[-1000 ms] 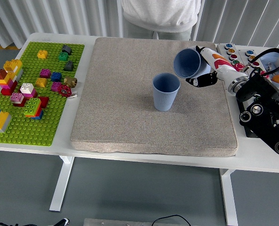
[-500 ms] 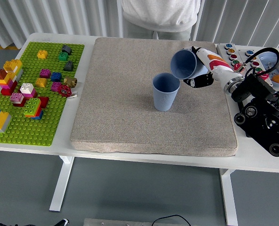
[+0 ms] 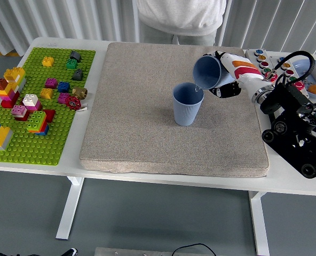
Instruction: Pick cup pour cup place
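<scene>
A blue ribbed cup (image 3: pixel 188 104) stands upright near the middle of the grey mat (image 3: pixel 147 112). My right hand (image 3: pixel 226 74) is shut on a second blue cup (image 3: pixel 207 72), holding it tipped over to the left with its mouth just above the standing cup's right rim. A thin stream runs from the tilted cup down into the standing one. My right arm (image 3: pixel 291 114) comes in from the right edge. The left arm does not show.
A green baseplate (image 3: pixel 38 104) with several coloured bricks lies at the table's left. A panel of coloured buttons (image 3: pixel 267 61) sits at the back right. A person in a light top (image 3: pixel 180 16) stands at the far side, hands out of sight.
My right hand has shifted the held cup left and tipped it further, so its mouth now hangs over the standing cup and liquid runs out.
</scene>
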